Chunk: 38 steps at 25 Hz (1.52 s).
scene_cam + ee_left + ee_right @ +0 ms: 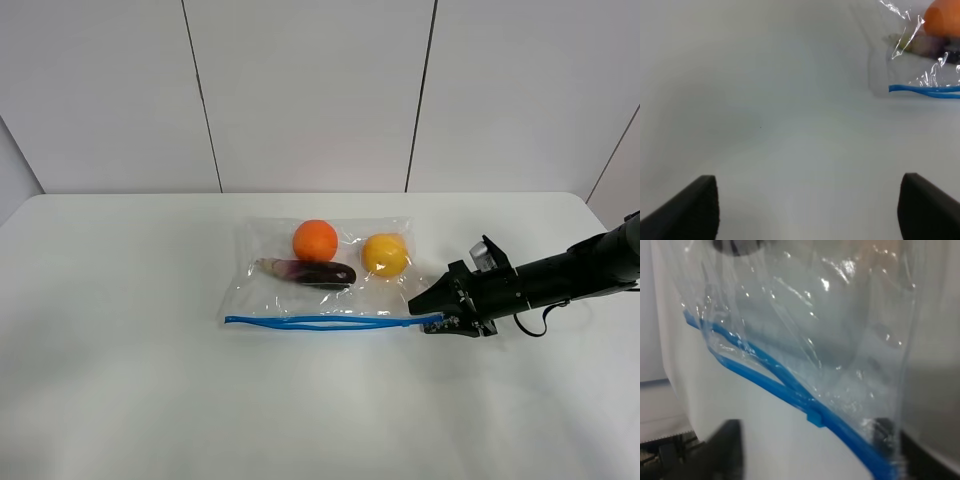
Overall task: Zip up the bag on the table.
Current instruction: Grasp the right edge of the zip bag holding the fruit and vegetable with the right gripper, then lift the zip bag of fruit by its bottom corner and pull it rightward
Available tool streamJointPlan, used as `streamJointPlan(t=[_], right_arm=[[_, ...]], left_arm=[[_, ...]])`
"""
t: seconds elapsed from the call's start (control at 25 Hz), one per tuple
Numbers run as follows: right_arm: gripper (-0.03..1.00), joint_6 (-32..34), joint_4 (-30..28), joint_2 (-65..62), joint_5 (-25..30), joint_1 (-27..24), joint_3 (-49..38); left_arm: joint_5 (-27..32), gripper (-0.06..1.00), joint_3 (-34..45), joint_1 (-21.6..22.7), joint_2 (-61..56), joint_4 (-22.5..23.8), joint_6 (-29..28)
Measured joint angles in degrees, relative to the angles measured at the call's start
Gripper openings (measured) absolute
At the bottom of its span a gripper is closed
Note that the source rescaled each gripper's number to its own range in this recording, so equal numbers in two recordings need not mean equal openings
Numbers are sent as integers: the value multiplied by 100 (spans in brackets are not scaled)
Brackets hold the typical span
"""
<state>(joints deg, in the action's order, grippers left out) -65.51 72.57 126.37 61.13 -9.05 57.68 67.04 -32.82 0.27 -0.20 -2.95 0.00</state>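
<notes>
The clear bag point(262, 296) lies flat in the middle of the white table point(140, 390). Inside are an orange point(315, 240), a yellow fruit point(385, 254) and a purple eggplant point(315, 272). Its blue zip strip point(320, 322) runs along the near edge, with the two tracks parted along the middle. My right gripper point(420, 316) is at the strip's right end, fingers apart around the bag's corner point(840, 340); the strip point(770, 375) runs down between them. My left gripper point(807, 200) is open and empty, high over bare table, left of the bag's left end point(905, 30). It is out of the high view.
White wall panels point(310, 90) stand behind the table's far edge. The right arm point(570, 270) reaches in from the right, low over the table. Bare tabletop lies around the bag on all sides.
</notes>
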Motion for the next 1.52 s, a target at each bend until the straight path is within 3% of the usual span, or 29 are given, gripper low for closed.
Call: streamJointPlan(t=[0.12,0.24,0.84,1.04,1.52], right_arm=[[34,-4,-19,0,-5,0,0],[25,-4,-23,0,-5,0,0],[22,-4,-46,0,1,0,0],[1,-56,-41,0,6,0,0],[0,-113,98,0,665,0,0]], left_arm=[[0,100,0,0,0,0,0],[0,100,0,0,0,0,0],[0,100,0,0,0,0,0],[0,100,0,0,0,0,0],[0,100,0,0,0,0,0]])
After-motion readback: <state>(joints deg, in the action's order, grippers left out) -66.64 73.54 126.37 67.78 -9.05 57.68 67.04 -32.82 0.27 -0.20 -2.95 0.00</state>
